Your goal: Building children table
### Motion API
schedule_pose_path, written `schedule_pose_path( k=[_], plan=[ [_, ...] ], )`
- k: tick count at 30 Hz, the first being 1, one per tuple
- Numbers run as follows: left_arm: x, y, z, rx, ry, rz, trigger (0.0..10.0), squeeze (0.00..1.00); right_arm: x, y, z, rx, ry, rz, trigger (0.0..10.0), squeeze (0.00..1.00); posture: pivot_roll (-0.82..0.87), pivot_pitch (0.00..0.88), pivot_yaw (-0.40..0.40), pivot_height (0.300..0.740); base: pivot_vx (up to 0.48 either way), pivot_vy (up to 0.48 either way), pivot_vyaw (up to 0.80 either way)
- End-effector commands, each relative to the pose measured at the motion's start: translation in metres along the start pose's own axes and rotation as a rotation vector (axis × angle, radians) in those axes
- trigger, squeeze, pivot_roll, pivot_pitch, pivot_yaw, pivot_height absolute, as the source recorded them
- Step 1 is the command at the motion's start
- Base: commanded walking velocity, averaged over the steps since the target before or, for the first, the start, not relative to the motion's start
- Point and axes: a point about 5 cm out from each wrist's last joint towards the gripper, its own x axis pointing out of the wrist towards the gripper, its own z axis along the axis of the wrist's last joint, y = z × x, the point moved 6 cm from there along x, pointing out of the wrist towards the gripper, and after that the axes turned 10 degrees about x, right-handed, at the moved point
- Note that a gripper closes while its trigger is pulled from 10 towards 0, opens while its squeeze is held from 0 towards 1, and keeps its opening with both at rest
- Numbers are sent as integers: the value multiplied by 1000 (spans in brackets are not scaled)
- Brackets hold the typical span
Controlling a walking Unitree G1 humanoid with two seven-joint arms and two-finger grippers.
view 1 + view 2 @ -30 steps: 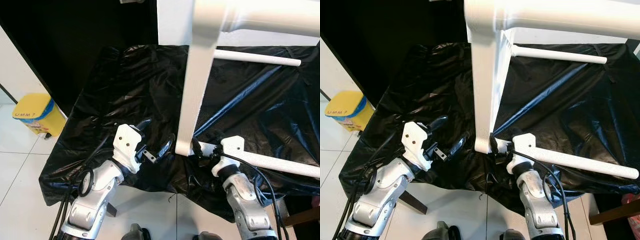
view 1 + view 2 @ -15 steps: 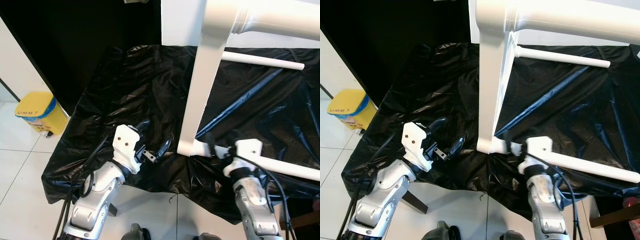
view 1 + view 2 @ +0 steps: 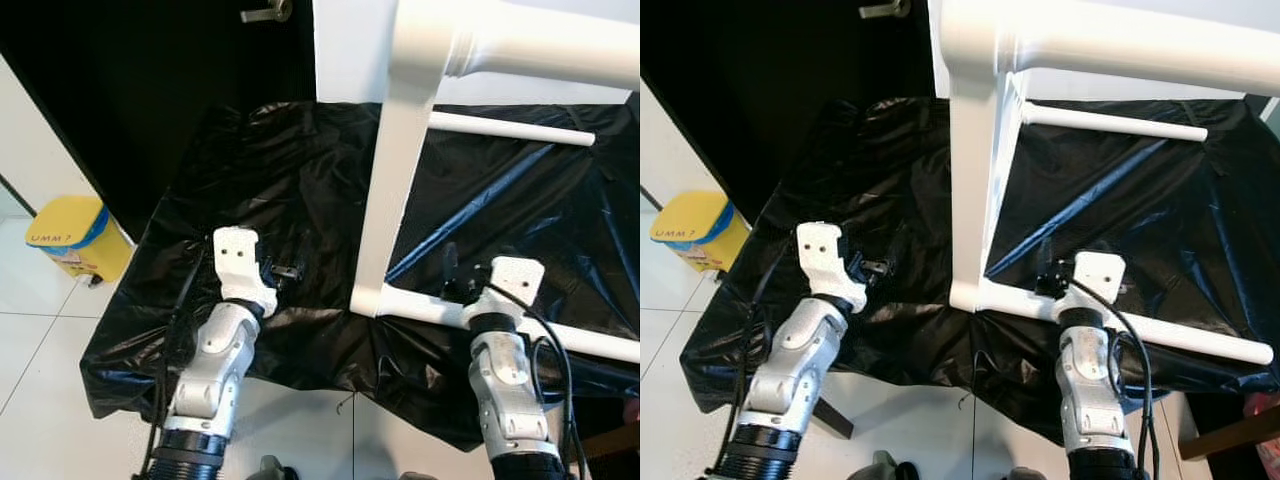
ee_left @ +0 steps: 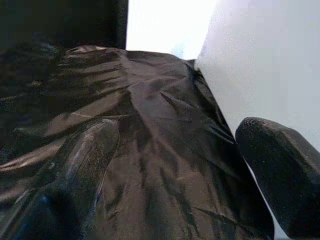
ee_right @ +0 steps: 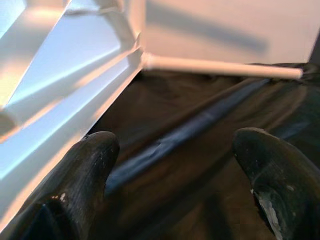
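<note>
The right gripper [image 5: 170, 165] stands spread and empty, its two black fingers [image 5: 80, 180] apart over the black plastic sheet [image 3: 250, 160], and in the head views it sits just above the near lower leg [image 3: 560, 335] of the white table, close to it, though I cannot tell whether it touches. The left gripper [image 4: 175, 175] is likewise parted and holds nothing; it hovers over the crinkled sheet just beside the tabletop standing on edge, whose white face shows in its wrist view. The table lies on its side on the covered surface, the tabletop standing on edge and rising toward the camera, a round leg [image 3: 510, 128] at the far side and another leg overhead. By its look it is moulded plastic: stiff, smooth, and probably moderately heavy and awkward for its span, so it should not bend but may slide on the glossy plastic and pivot if pushed at one end. The flat-sided edge of the tabletop near its lower corner seems the soundest place to clamp; the round legs look more likely to roll in the fingers. A yellow bin [image 3: 70, 235] stands on the tiled floor, well apart.
</note>
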Motion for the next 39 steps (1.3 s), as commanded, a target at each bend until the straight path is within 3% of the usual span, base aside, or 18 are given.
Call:
schedule_pose_path(
  k=[1, 9, 18, 24, 39],
  plan=[
    [4, 8, -5, 28, 1, 30, 10000, 0, 3, 6, -4, -6, 8, 17, 10000, 0, -131, 0, 36, 740, 0, 0, 0],
    [20, 17, 0, 17, -25, 61, 10000, 0, 15, 12, 2, 5, -24, 19, 10000, 0, -95, 0, 41, 740, 0, 0, 0],
    [20, 11, 6, 41, -48, 70, 10000, 0, 18, 15, 0, 12, -13, 25, 10000, 0, -61, 0, 14, 740, 0, 0, 0],
    [21, 20, 4, 67, -57, 113, 10000, 0, 24, 22, -1, 13, -13, 47, 10000, 0, -58, 0, 11, 740, 0, 0, 0],
    [37, 18, 7, 67, -73, 97, 10000, 0, 29, 15, 1, -11, -20, 43, 10000, 0, -120, 24, 20, 740, 0, 0, 0]
  ],
)
